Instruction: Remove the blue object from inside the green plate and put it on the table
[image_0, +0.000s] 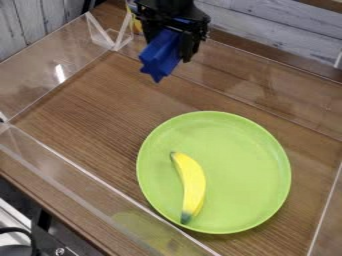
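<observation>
Lower right of the frame, the round lime-green plate (254, 160) holds only a yellow banana (190, 186). Farther back, upper centre, the black gripper (171, 45) clamps the dark-blue ridged block (160, 56) above the brown wood-grain table (94, 110). Carrying is underway; next likely lower and release.

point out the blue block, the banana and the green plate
blue block (159, 58), camera view, on its lower face below the pincer
banana (191, 186), camera view, middle of its yellow body
green plate (254, 150), camera view, bare inner surface right of the banana
</observation>
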